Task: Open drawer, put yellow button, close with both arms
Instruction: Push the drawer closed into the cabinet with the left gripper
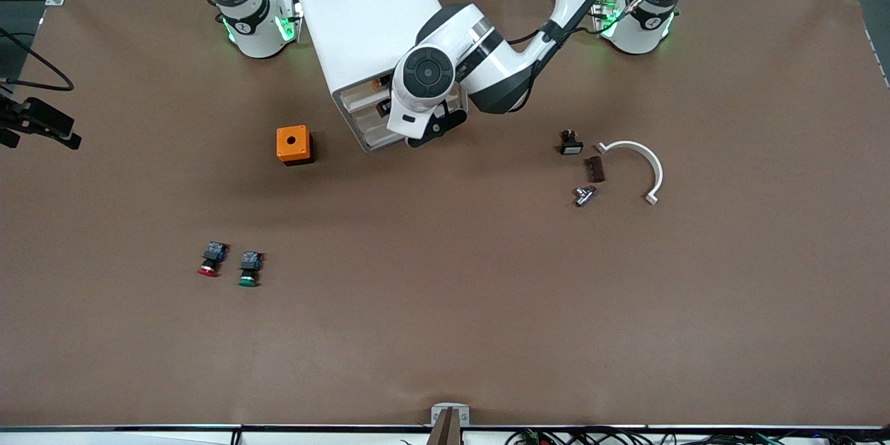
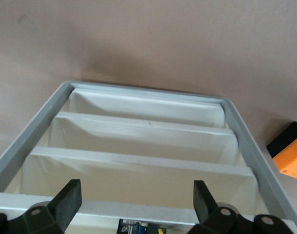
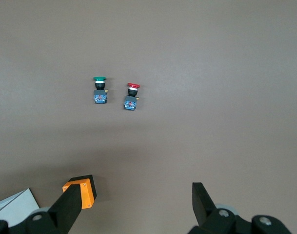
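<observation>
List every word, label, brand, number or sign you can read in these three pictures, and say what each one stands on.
None can be read.
Base of the right arm: a small dark round mark, too small to read.
Base of the left arm: the same kind of mark, too small to read.
Red button and green button: blue bodies with specks, too blurred to read.

We see the drawer point(image 1: 372, 94) at the top of the tall white cabinet point(image 1: 361, 14). It is white and shallow, and it is pulled out a little from the front. Three more white drawers sit under it, all pushed in. Inside the top drawer we can see a bit of the yellow button point(image 1: 376, 83). In the left wrist view only its dark blue body point(image 2: 140, 227) shows, lying low in the open drawer point(image 2: 138, 207).
</observation>
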### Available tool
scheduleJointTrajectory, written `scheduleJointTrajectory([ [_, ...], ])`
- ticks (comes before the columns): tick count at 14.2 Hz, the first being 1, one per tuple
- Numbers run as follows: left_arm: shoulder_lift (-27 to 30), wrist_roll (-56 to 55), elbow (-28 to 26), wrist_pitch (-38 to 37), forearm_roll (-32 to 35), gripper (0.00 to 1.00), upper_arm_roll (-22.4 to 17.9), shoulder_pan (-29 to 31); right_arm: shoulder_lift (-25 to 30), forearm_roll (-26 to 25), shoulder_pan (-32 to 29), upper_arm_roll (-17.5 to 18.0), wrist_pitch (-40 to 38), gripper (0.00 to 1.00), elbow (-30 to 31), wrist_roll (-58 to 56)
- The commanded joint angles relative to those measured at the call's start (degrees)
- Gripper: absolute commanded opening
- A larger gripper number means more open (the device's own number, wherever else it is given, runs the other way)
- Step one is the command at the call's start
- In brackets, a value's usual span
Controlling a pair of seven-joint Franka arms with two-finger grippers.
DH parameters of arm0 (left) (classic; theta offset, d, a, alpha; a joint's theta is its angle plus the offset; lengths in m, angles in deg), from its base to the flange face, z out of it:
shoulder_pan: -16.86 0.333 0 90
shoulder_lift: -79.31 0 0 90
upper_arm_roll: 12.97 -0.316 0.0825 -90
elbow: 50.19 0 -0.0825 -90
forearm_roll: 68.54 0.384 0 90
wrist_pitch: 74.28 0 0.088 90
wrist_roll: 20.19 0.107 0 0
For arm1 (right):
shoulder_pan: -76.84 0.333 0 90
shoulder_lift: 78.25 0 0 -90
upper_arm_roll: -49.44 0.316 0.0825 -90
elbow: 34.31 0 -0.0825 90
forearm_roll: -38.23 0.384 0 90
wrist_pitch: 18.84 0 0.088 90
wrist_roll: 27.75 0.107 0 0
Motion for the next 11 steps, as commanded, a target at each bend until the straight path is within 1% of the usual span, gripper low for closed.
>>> scheduleJointTrajectory([
  [1, -0.2, -1.8, -0.4, 0.6, -3.1, 1.00, 0.0, -1.1, 0.3, -0.3, -0.4, 0.5, 0.2, 1.00, -0.4, -0.3],
  [3, -0.2, -1.7, -0.6, 0.6, -4.0, 1.00, 0.0, -1.1, 0.5, -0.3, -0.4, 0.6, 0.0, 1.00, -0.5, -0.2],
  [7, 0.0, -0.9, -1.0, 0.6, -4.0, 1.00, -0.1, -0.9, 0.5, -0.2, 0.4, 0.7, -0.3, 1.00, -1.5, -0.2],
  [11, 1.9, -1.1, -0.4, 0.5, -3.1, 1.00, -0.8, 1.6, 0.5, -0.3, 1.0, 0.7, -0.4, 1.00, -1.8, 0.2],
])
